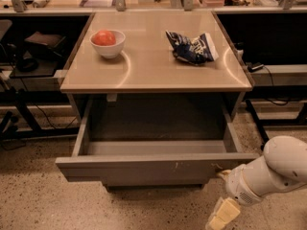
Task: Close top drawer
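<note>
The top drawer (144, 170) is pulled far out of the grey cabinet under the table, and its inside shows nothing in it. Its flat grey front has small pale scratch marks right of centre. My gripper (222, 215) hangs low at the bottom right, just in front of and below the drawer front's right end. The white arm (273, 171) reaches in from the right edge. The lower drawers are hidden under the open one.
On the beige tabletop (153, 66) stand a white bowl (108, 44) holding a red fruit and a crumpled blue chip bag (192, 48). Dark shelving and cables flank the table on both sides. Speckled floor (33, 195) lies in front.
</note>
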`<state>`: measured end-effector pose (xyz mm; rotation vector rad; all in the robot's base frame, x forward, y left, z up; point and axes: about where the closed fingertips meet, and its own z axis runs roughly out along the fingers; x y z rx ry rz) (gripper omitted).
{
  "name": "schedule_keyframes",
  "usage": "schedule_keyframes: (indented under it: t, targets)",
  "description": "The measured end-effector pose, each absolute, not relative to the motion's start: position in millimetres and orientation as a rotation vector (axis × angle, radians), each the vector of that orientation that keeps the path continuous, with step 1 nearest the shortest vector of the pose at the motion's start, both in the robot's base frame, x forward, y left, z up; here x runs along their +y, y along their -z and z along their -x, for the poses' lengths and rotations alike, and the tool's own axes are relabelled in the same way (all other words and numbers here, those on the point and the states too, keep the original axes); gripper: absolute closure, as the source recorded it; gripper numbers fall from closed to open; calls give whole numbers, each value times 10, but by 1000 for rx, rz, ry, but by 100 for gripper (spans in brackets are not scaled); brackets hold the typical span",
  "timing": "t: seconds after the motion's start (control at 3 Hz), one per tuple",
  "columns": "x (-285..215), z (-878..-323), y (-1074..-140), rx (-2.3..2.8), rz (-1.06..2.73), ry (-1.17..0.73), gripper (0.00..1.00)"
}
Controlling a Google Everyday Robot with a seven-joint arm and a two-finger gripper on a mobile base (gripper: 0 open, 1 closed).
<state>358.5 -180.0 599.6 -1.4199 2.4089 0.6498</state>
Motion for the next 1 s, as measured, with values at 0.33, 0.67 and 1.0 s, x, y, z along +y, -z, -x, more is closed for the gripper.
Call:
schedule_keyframes:
  t: [0.33,0.67,1.0]
  targets:
    - [-2011,-4085,-6201,2446,1238,-557,0]
    - [-2013,-4085,-6204,2446,1235,-556,0]
    - [-1755,-4480,-6293,2407,1212,-580,0]
